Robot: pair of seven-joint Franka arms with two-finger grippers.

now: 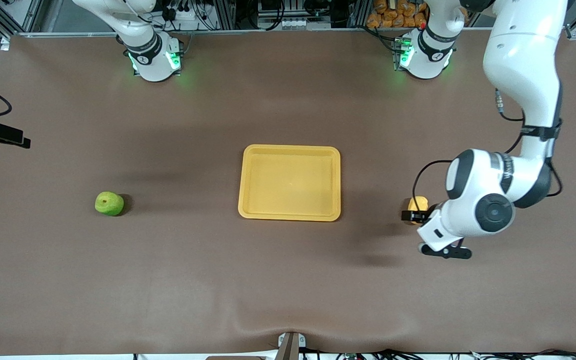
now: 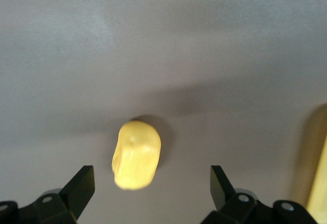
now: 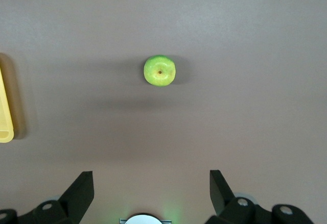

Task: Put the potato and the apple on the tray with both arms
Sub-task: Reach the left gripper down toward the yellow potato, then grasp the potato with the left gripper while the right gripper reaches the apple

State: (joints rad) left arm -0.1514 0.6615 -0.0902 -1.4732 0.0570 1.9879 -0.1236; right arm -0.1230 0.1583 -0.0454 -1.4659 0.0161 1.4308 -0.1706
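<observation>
Front view: tray [image 1: 290, 150] mid-table, apple [image 1: 109, 203] toward right arm's end. Wrist views only: right gripper [image 3: 152, 196] spread high up, off to apple's side; left gripper [image 2: 152, 191] spread over potato [image 2: 136, 154], tray rim near.

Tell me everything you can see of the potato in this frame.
The potato is a small yellow-orange oblong lump with smooth, slightly bumpy skin that looks plastic. It lies on the brown table cover toward the left arm's end, apart from the tray. The left pincer is open above it, one finger to either side, not touching it. In the front view the arm hides part of it.
</observation>
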